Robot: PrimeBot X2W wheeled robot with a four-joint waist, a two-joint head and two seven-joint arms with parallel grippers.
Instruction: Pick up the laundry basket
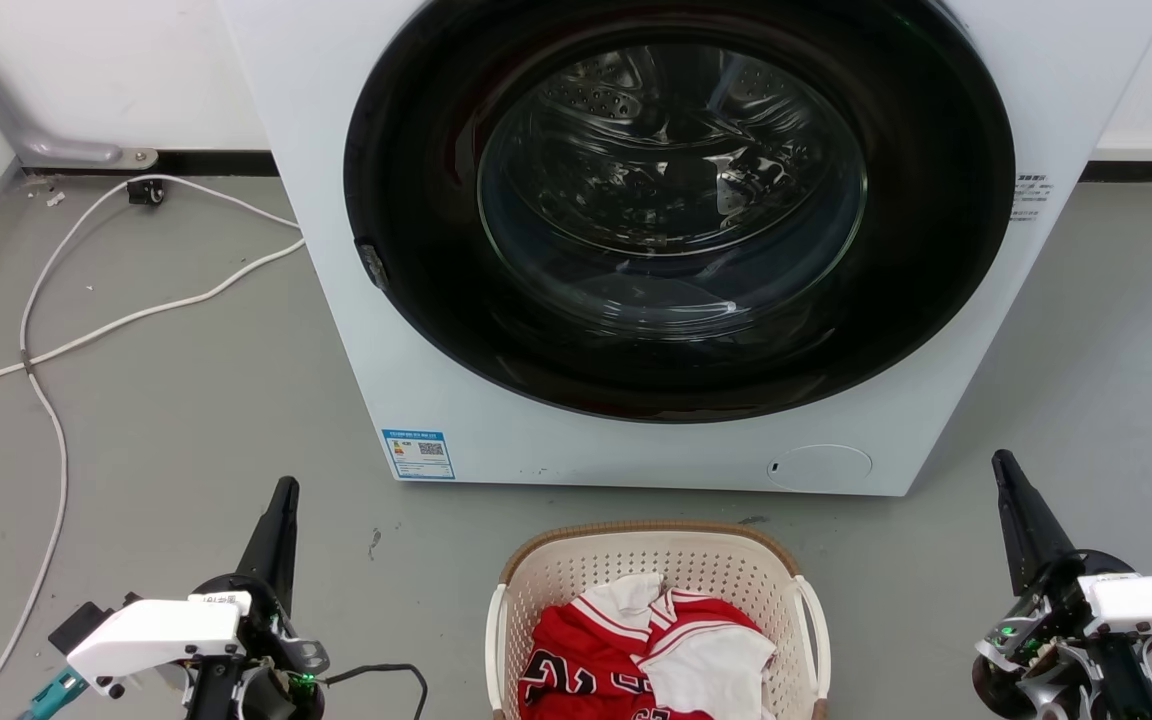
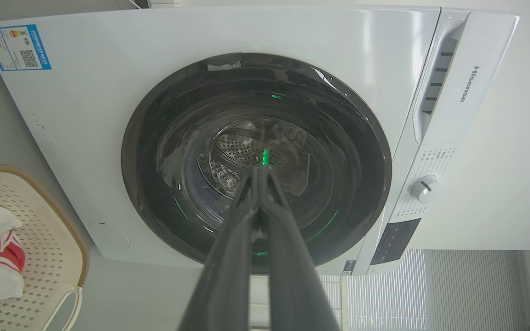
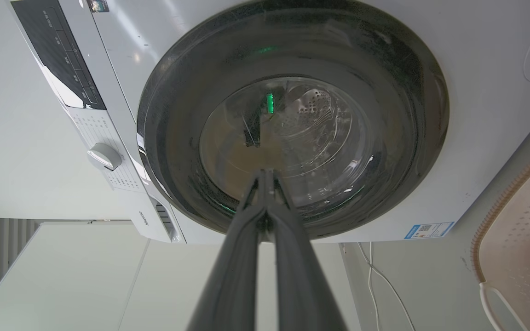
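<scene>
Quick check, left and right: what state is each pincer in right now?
The left pincer is closed, fingers together, holding nothing.
The right pincer is closed, fingers together, holding nothing.

**Surroundings: Front-Load Washer**

Ahead of me a white washing machine stands on grey floor. Its round glass door looks shut, though reflections obscure this. A blue label marks its lower left corner. White cables lie at its left.
</scene>
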